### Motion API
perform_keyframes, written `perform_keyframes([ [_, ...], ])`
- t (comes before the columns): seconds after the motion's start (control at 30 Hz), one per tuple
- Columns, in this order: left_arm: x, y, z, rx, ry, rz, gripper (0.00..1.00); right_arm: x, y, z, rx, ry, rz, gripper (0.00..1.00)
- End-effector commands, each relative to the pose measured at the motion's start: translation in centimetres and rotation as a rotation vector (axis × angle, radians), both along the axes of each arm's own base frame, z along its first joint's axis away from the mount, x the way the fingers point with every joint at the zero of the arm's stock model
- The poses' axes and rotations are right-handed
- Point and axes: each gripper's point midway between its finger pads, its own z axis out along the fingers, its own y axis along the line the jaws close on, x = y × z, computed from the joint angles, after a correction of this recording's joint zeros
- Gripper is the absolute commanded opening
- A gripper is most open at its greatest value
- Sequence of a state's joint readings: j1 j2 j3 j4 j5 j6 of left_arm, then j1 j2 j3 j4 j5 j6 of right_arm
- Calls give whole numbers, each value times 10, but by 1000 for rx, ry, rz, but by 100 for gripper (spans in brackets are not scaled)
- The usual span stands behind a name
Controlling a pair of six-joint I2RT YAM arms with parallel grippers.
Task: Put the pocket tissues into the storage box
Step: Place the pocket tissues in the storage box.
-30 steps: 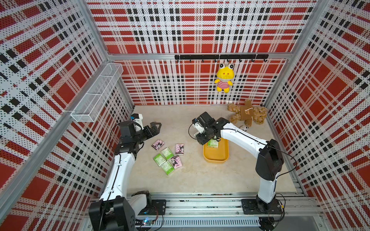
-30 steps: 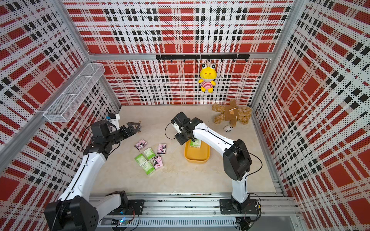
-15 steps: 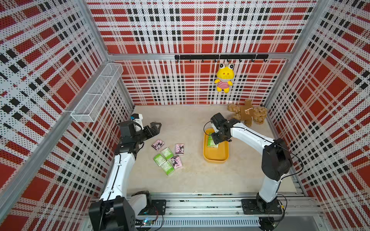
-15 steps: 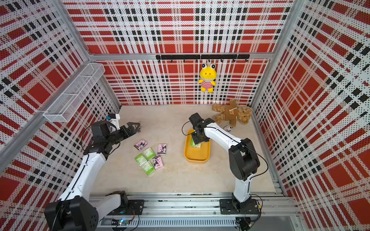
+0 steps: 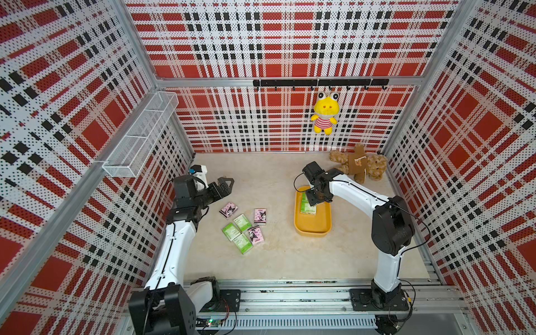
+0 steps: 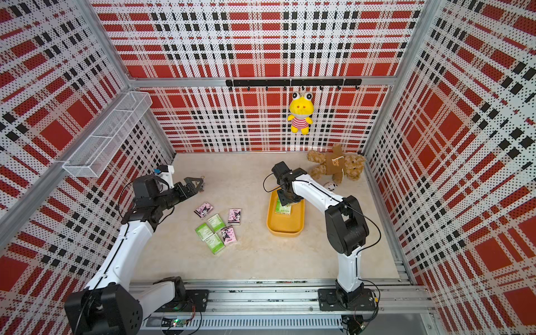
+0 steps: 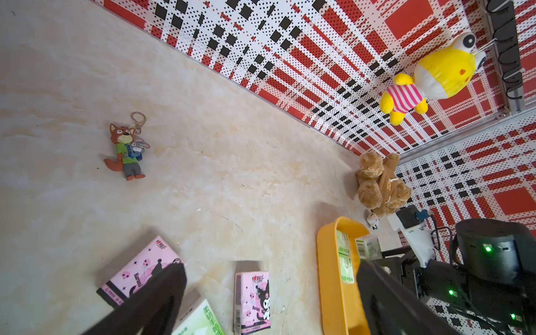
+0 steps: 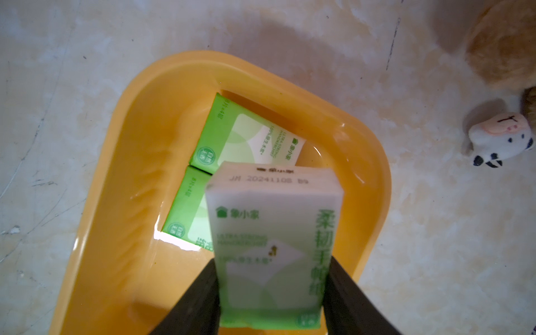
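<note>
In right claw, green tissue pack

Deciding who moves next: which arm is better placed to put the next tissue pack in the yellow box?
Right. The right gripper grips a green pack over the storage box; the left gripper is open, empty, away by the loose packs.

We log a white wire mesh basket mounted on the left red-black-white plaid perforated wall. A yellow frog plush in a pink striped shirt hangs from the black hook rail on the back wall. On the beige marbled floor a brown teddy bear lies in the back right corner with a small white, black-spotted plush charm just beside it, and a flat fox-and-rabbit keychain charm lies face up, well apart from both.
</note>
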State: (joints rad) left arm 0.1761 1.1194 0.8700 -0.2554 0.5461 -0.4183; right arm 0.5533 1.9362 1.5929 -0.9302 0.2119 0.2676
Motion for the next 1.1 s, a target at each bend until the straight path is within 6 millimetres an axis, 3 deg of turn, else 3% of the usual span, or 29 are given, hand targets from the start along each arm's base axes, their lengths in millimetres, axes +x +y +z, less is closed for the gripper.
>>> perform_keyframes([
  [0.0,1,-1,5,10,-23,-14,99,3,8,-3,18,17,72,59],
  [0.27,0,-1,6,15,-27,-13,99,7,17,-4,-12,56,218,58],
  [0.4,-1,0,4,13,-23,-11,99,0,25,-9,6,103,308,58],
  [0.67,-2,0,2,14,-21,-10,99,-14,19,-23,-52,175,447,57],
  [0.93,-2,0,1,12,-18,-11,99,-3,17,-25,-99,166,483,57],
  [1.07,-3,0,2,14,-20,-10,99,7,13,-31,-140,161,473,64],
])
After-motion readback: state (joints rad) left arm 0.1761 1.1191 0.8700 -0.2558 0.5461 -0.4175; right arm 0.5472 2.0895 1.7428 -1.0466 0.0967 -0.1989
